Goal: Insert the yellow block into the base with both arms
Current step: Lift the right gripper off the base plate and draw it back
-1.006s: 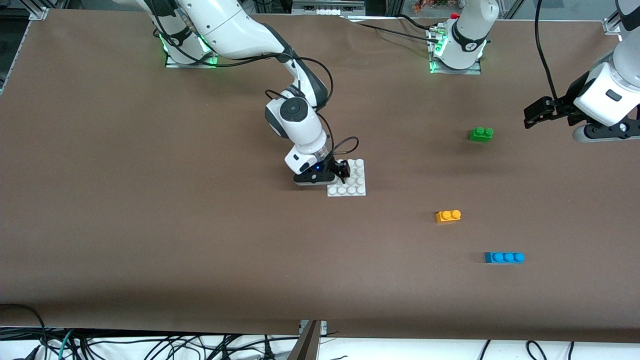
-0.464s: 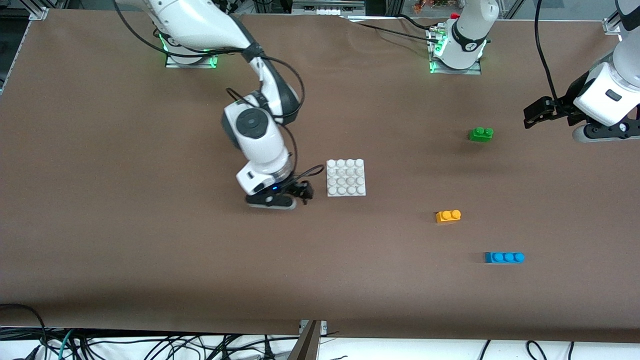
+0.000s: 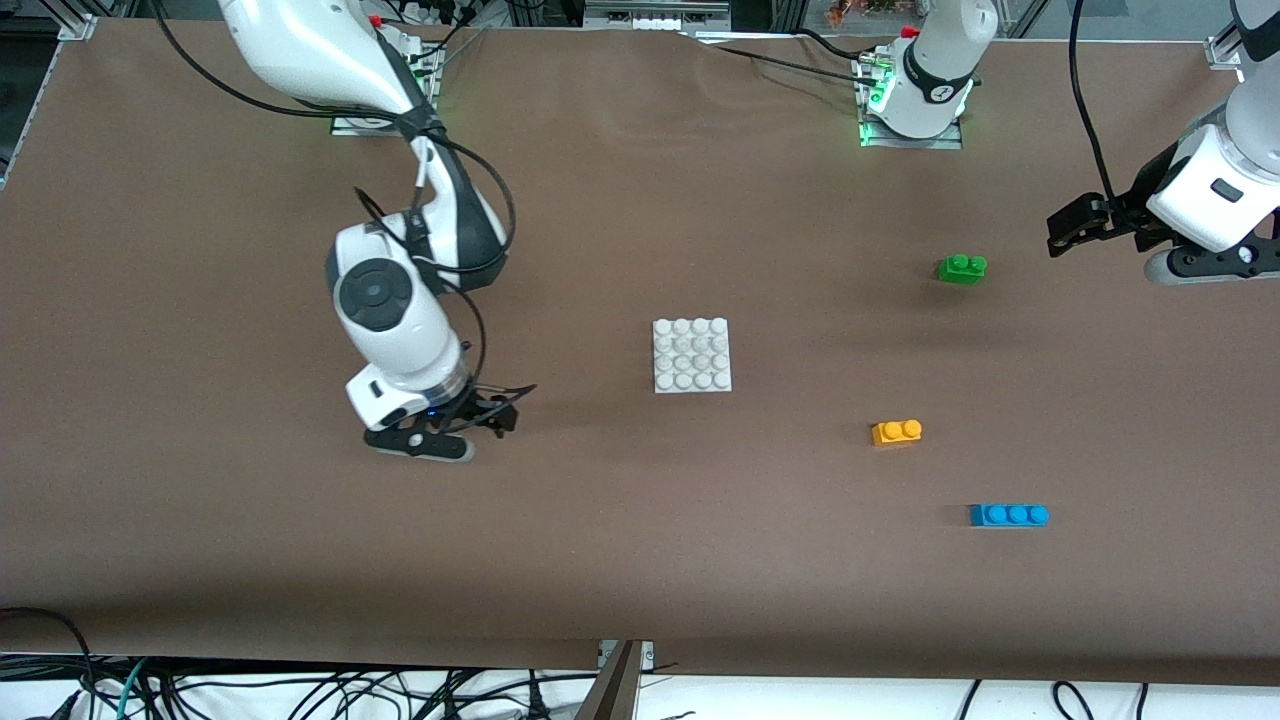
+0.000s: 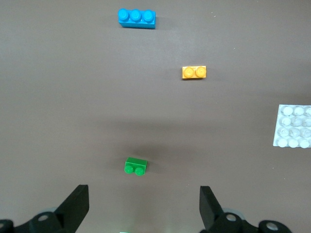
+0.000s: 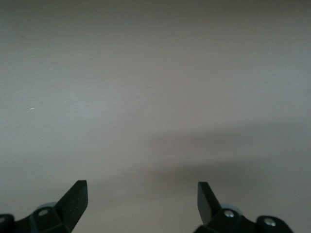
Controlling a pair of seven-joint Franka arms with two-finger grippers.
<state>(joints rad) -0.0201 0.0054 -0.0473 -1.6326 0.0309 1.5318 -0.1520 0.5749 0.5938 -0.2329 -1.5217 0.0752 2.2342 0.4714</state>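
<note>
**Table inventory: four plastic pieces, two arms, nothing held**

Yellow block (image 3: 896, 432): small two-stud brick, lying flat on the brown table (image 3: 640, 560), studs up. It sits nearer the front camera than the base and toward the left arm's end of the table, well apart from the base. It lies between the green brick and the blue brick, touching neither. Also seen in the left wrist view (image 4: 194, 72).

Base (image 3: 692, 355): white square plate with a four-by-four grid of studs, flat on the table near its middle. Nothing stands on it. One edge of it shows in the left wrist view (image 4: 293, 125).

Green brick (image 3: 962, 268): two studs, flat on the table, farther from the front camera than the yellow block, near the left gripper. Left wrist view (image 4: 135, 166).

Blue brick (image 3: 1008, 515): three studs, flat on the table, the piece nearest the front camera. Left wrist view (image 4: 137, 18).

Right gripper (image 3: 495, 417): raised over bare table toward the right arm's end, well apart from the base. Fingers spread wide, grasping nothing; the right wrist view shows only table surface between them (image 5: 141, 194).

Left gripper (image 3: 1070, 230): raised over the left arm's end of the table, near the green brick; this arm waits. The left wrist view shows its fingers (image 4: 75, 206) spread apart with nothing between them.
</note>
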